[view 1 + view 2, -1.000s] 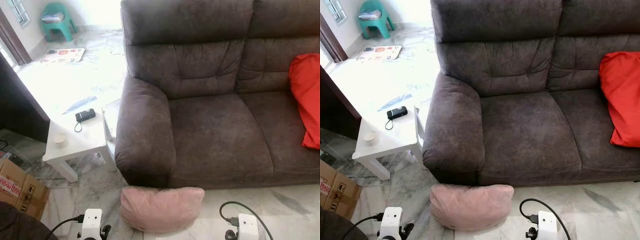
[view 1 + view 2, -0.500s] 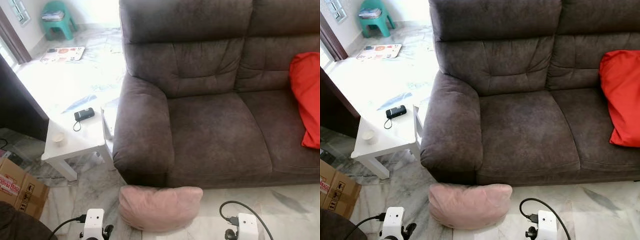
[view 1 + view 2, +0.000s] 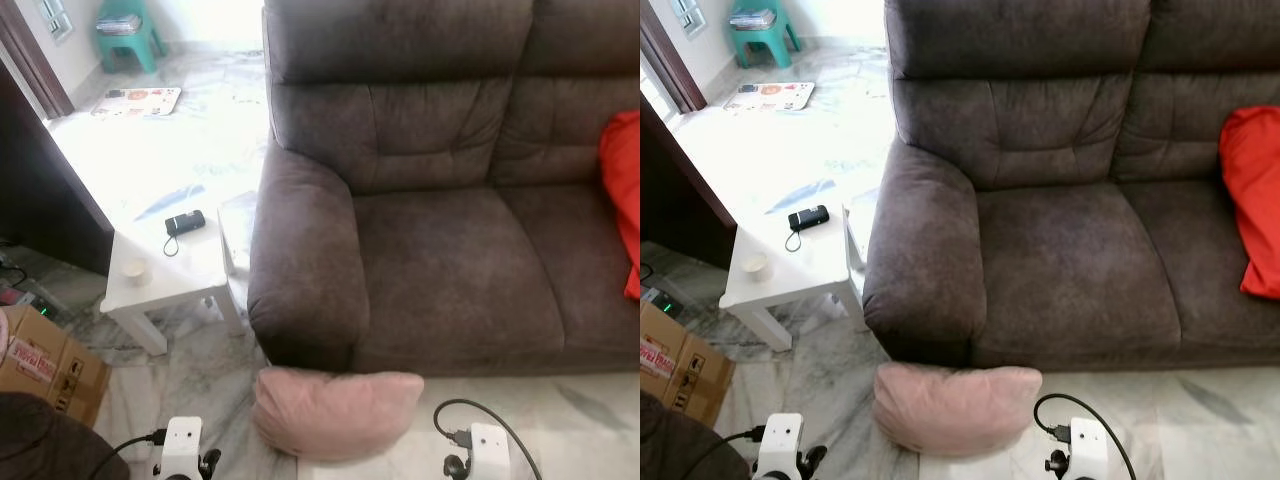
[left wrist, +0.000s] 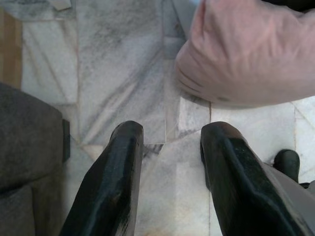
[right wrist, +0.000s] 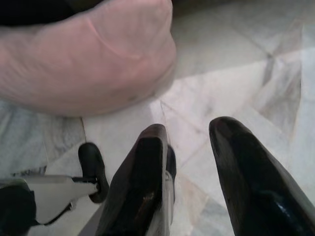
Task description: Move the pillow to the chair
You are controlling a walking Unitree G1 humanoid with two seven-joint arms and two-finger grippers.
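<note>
A pink pillow (image 3: 335,412) lies on the marble floor against the front of the dark brown sofa (image 3: 440,280), just below its left armrest. Both arms hang low in front of me, the left wrist (image 3: 180,445) to the pillow's left and the right wrist (image 3: 487,448) to its right. In the left wrist view my left gripper (image 4: 170,142) is open above bare floor, a short way from the pillow (image 4: 251,54). My right gripper (image 5: 189,135) is open too, with the pillow (image 5: 83,59) just beyond its fingertips. A teal plastic chair (image 3: 125,30) stands far back on the left.
A white side table (image 3: 150,275) beside the sofa's armrest carries a black device (image 3: 186,222) and a small cup (image 3: 134,268). A cardboard box (image 3: 45,362) sits on the floor at left. A red cushion (image 3: 1252,200) rests on the sofa's right end.
The whole picture has slid to the right, so the camera has turned left. The pillow lies where it was against the sofa, and both grippers hang as before.
</note>
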